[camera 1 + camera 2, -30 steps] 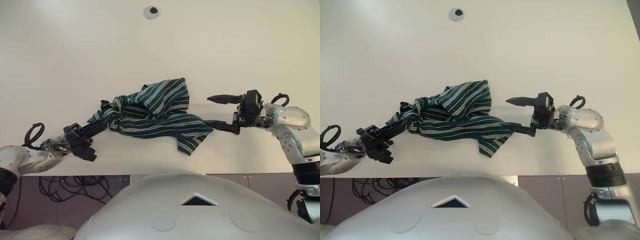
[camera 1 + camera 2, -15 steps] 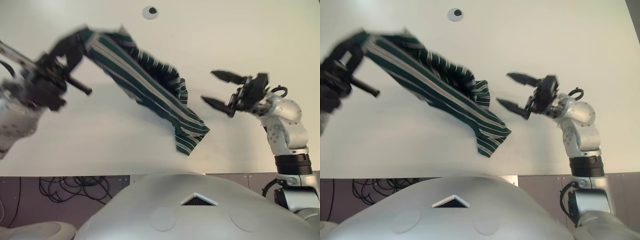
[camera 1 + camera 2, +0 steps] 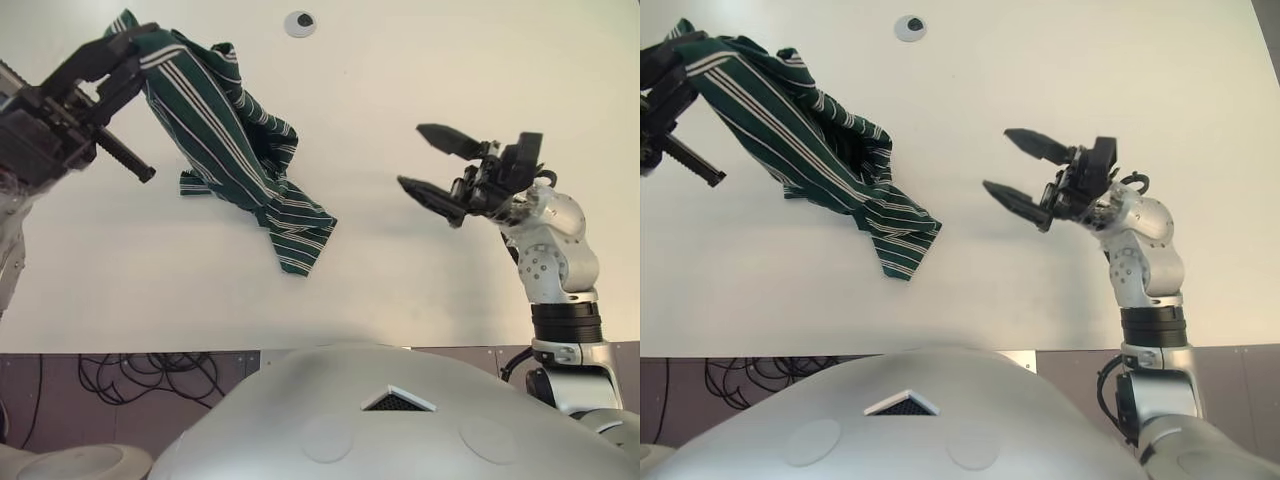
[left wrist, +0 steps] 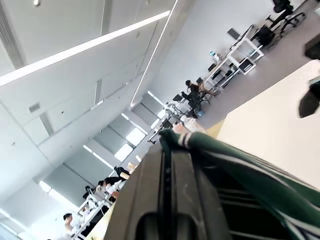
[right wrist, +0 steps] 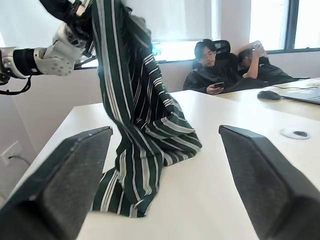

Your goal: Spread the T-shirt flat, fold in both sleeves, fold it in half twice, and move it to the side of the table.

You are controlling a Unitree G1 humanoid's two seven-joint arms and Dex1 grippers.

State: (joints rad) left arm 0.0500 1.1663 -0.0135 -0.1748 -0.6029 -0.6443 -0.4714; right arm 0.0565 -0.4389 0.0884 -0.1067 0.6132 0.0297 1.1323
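Observation:
The green T-shirt (image 3: 225,150) with white stripes hangs in a bunched strip from my left gripper (image 3: 128,42), which is shut on its upper end high over the table's far left. Its lower end (image 3: 298,243) trails on the white table (image 3: 420,290). The left wrist view looks along the shut fingers (image 4: 167,200) with striped cloth (image 4: 235,170) held beside them. My right gripper (image 3: 428,160) stands open above the table at the right, well apart from the shirt, nothing between its fingers. Its wrist view shows the hanging T-shirt (image 5: 135,115) between both fingers (image 5: 75,175).
A round cable grommet (image 3: 301,23) sits in the table at the far middle. The table's near edge (image 3: 300,348) runs in front of me, with cables on the floor (image 3: 150,375) below it.
My left gripper lifted the shirt up and to the far left, so the cloth left the table's middle and now hangs. My right gripper stayed open and rose.

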